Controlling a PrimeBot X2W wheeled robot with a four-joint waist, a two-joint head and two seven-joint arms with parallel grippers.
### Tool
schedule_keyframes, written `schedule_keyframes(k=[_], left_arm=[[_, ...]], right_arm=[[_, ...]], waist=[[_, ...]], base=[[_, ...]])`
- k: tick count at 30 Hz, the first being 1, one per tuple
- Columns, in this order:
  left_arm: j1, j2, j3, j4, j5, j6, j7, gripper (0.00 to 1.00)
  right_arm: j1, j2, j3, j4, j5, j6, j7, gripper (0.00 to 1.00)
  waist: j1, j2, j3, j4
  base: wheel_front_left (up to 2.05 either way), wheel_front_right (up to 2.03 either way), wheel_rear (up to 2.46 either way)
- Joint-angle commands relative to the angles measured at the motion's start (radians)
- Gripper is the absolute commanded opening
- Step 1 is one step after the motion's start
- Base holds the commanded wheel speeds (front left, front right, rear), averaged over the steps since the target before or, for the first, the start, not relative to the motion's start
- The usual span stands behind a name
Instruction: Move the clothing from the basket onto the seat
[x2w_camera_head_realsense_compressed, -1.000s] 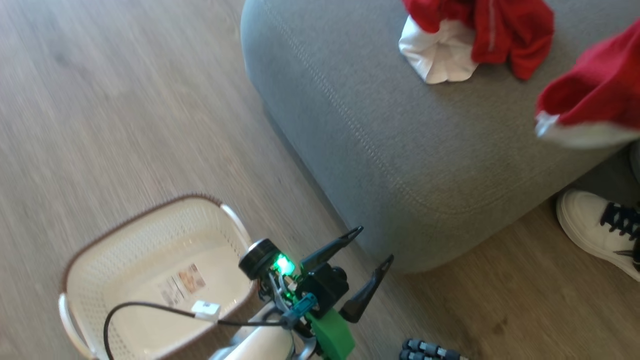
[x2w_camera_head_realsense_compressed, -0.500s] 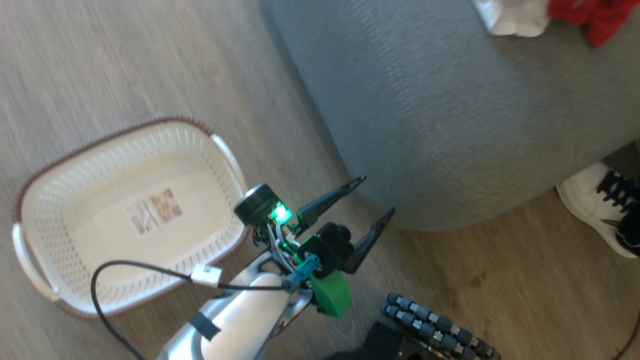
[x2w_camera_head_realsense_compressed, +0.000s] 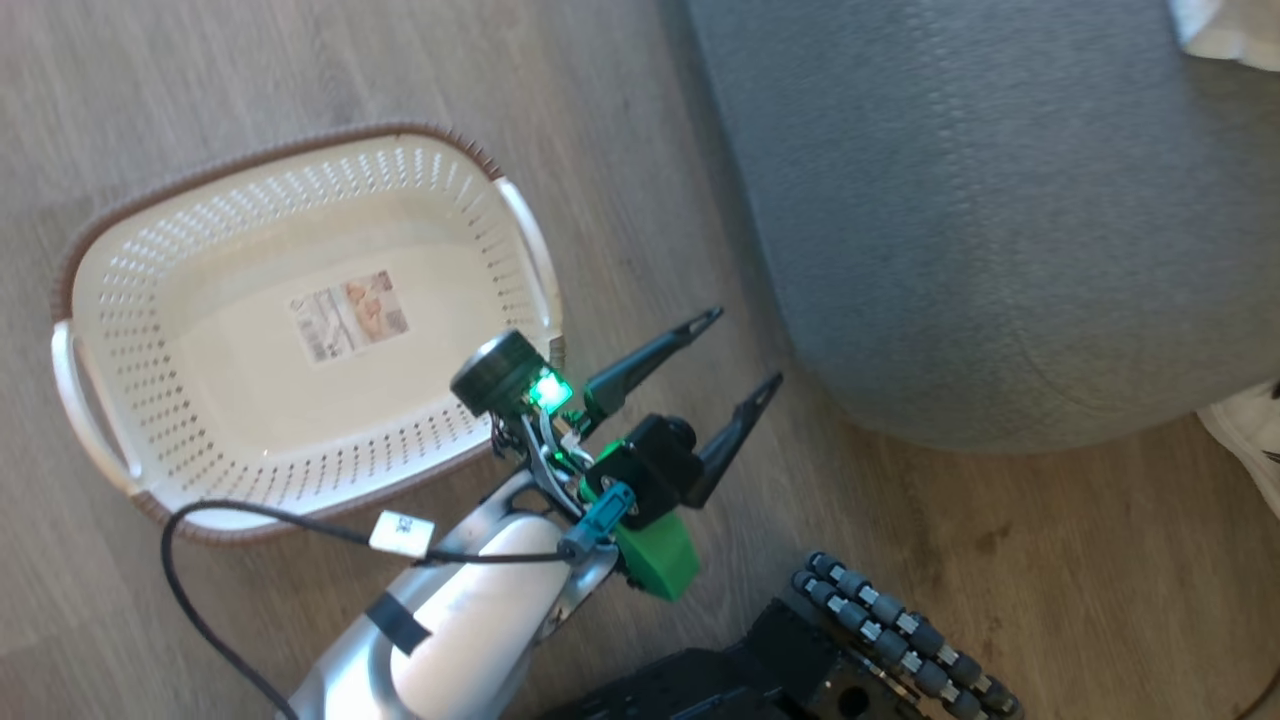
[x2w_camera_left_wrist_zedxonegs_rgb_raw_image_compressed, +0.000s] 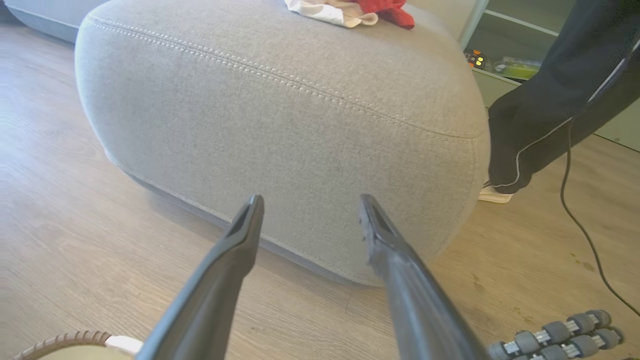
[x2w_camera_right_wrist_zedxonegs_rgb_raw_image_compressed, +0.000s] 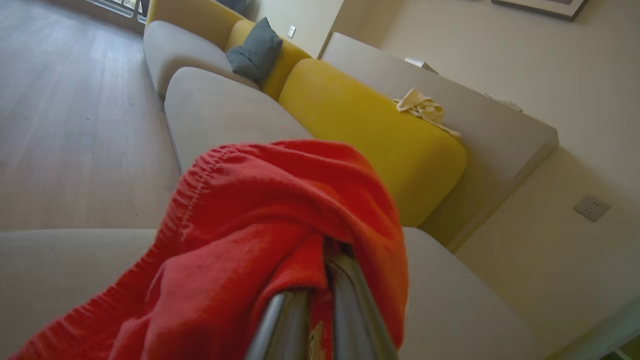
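While the basket (x2w_camera_head_realsense_compressed: 180, 250) stands on the floor beside the seat (x2w_camera_head_realsense_compressed: 1000, 200), its labelled bottom in plain sight, the left gripper (x2w_camera_head_realsense_compressed: 745, 348) hangs between the two. It is just off the seat's rounded side, fingers spread wide and holding nothing. Red and white clothing (x2w_camera_left_wrist_zedxonegs_rgb_raw_image_compressed: 350, 7) lies on top of the seat, at its far edge. The right gripper (x2w_camera_right_wrist_zedxonegs_rgb_raw_image_compressed: 316, 300) has its fingers pressed nearly together on a red garment (x2w_camera_right_wrist_zedxonegs_rgb_raw_image_compressed: 260, 200), which drapes over them above pale upholstery.
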Motion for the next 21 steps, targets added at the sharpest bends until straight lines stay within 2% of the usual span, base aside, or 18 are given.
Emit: schedule_keyframes(k=[1,5,10,16,17,18,19,21], left_arm=[[-0.014,-0.008,0.012,-0.036,0.009,0.011,-0.009,1.0],[-0.023,-0.007,0.008,-0.041,0.009,0.023,-0.009,1.0],[-0.031,-0.007,0.007,-0.046,0.004,0.037,-0.009,1.0],[-0.041,-0.004,0.007,-0.045,-0.002,0.045,-0.009,1.0],[-0.042,-0.005,0.007,-0.045,-0.004,0.046,-0.009,1.0],[-0.043,-0.005,0.007,-0.044,-0.006,0.047,-0.009,1.0],[-0.042,-0.005,0.007,-0.043,-0.008,0.048,-0.009,1.0],[-0.039,-0.007,0.006,-0.041,-0.014,0.047,-0.009,1.0]], right_arm=[[-0.017,-0.025,-0.012,0.017,-0.019,0.0,-0.002,0.0],[-0.041,-0.01,-0.027,0.159,-0.069,0.0,-0.002,0.0],[-0.065,0.007,0.002,0.328,-0.119,0.0,0.007,0.0],[-0.069,0.011,0.002,0.4,-0.114,0.0,0.039,0.0],[-0.071,0.002,-0.007,0.401,-0.112,0.0,0.033,0.09],[-0.071,-0.005,-0.015,0.4,-0.113,0.0,0.025,0.47],[-0.07,-0.005,-0.022,0.402,-0.113,0.0,0.022,1.0],[-0.067,-0.008,-0.032,0.404,-0.119,0.0,0.016,1.0]], waist=[[-0.0001,0.0,0.025,0.023],[-0.0001,0.0,0.046,0.043],[-0.0001,0.0,0.062,0.057],[-0.0001,0.0,0.065,0.057],[-0.0001,0.0,0.063,0.055],[-0.0001,0.0,0.059,0.054],[-0.0001,0.0,0.052,0.051],[-0.0001,0.0,0.036,0.048]], base=[[0.0,0.0,0.0],[0.0,0.0,0.0],[0.0,0.0,0.0],[0.0,0.0,0.0],[0.0,0.0,0.0],[0.0,0.0,0.0],[0.0,0.0,0.0],[0.0,0.0,0.0]])
